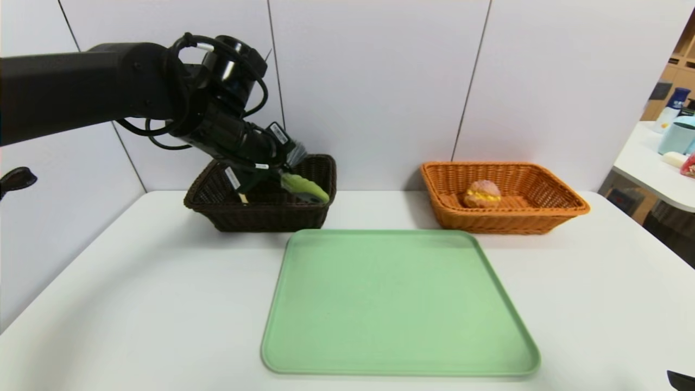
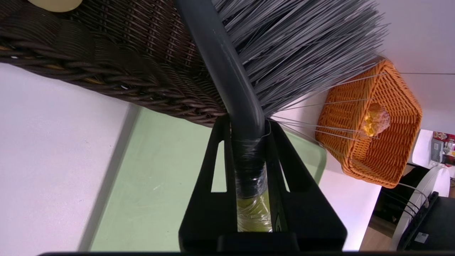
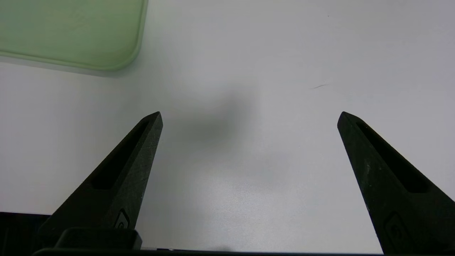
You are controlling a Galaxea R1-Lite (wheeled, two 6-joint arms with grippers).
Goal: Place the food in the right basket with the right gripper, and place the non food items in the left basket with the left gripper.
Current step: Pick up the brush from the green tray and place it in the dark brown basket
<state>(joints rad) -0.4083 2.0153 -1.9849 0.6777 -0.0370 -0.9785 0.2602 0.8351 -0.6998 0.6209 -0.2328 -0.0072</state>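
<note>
Head view: the left gripper (image 1: 281, 169) grips a brush (image 1: 305, 187) over the dark basket (image 1: 263, 209); beyond its right side, the orange basket (image 1: 505, 217) holds the bun (image 1: 483, 194).

Left wrist view: fingers clamp the brush's neck.

Right wrist view: the right gripper (image 3: 250, 119) gapes over the table (image 3: 249, 199), near the tray (image 3: 89, 39).

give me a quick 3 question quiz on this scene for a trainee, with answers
1. True or false: the bun lies in the orange basket.
2. Which tool does the left gripper hold at the dark brown basket?
A) spoon B) brush C) knife
3. Fill in: the right gripper, above the white table, has its fingers spread ____.

Key: 1 true; 2 B, the brush; 3 apart
</note>
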